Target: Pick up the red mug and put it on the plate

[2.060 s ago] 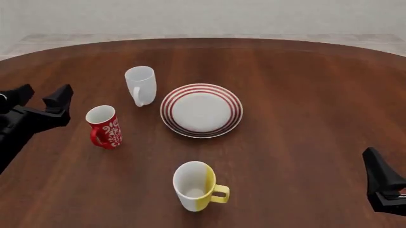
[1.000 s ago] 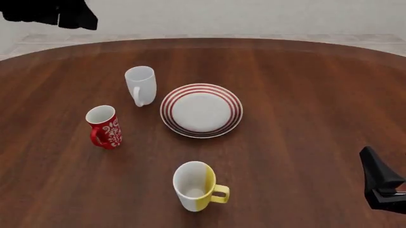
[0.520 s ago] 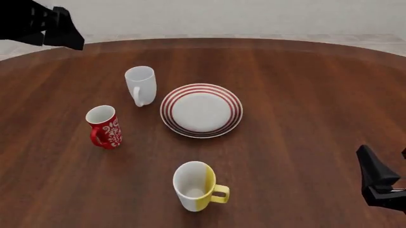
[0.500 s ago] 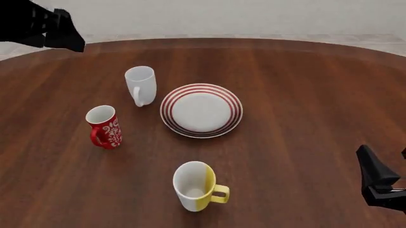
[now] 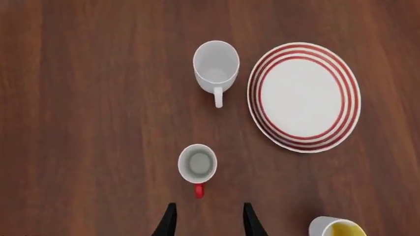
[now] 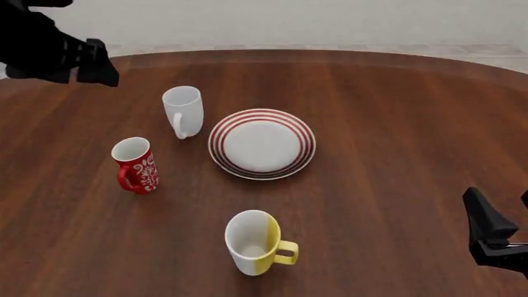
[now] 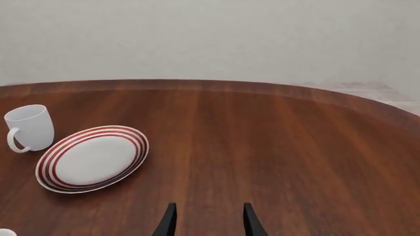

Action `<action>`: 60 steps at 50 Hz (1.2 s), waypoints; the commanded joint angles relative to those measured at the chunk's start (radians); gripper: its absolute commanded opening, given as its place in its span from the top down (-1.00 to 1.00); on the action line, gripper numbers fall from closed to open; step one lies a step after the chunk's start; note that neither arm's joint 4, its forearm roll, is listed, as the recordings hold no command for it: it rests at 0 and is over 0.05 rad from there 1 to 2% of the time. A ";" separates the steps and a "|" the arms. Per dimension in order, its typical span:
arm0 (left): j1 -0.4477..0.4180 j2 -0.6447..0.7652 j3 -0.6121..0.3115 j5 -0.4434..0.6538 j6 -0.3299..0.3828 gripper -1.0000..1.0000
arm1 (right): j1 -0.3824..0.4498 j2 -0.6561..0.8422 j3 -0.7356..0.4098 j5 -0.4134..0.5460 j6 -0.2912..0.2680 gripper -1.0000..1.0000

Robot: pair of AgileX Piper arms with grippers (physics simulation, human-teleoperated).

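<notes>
Left tool (image 5: 206, 221), seen through its own wrist camera, hangs high above the dark brown wooden surface (image 5: 85, 98) with its two black fingers spread wide and nothing between them. Straight below and just ahead of the fingertips stands the tall red mug with white floral pattern (image 5: 197, 164), upright, its red handle turned toward the tool. The round white plate with red rim stripes (image 5: 304, 96) lies farther out and to one side, near the plain white mug (image 5: 216, 67); this top-down stance looks chosen for a descent onto the rim.

From the front, that left tool (image 6: 93, 64) hovers far back, well apart from the red mug.

Right tool (image 7: 206, 221), in its wrist view, is likewise open and empty, apparently parked clear of the work.
</notes>
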 commanded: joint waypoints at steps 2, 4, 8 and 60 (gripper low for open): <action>0.014 0.027 0.051 -0.079 -0.064 -1.00 | -0.001 0.019 0.000 -0.018 0.000 -1.00; 0.008 0.029 0.062 -0.089 -0.073 -1.00 | -0.001 0.021 0.000 -0.020 0.000 -1.00; -0.008 0.033 0.091 -0.110 -0.081 -1.00 | -0.003 0.022 0.000 -0.021 0.000 -1.00; 0.082 0.026 0.165 -0.150 -0.081 -1.00 | -0.006 0.074 0.000 -0.064 0.000 -1.00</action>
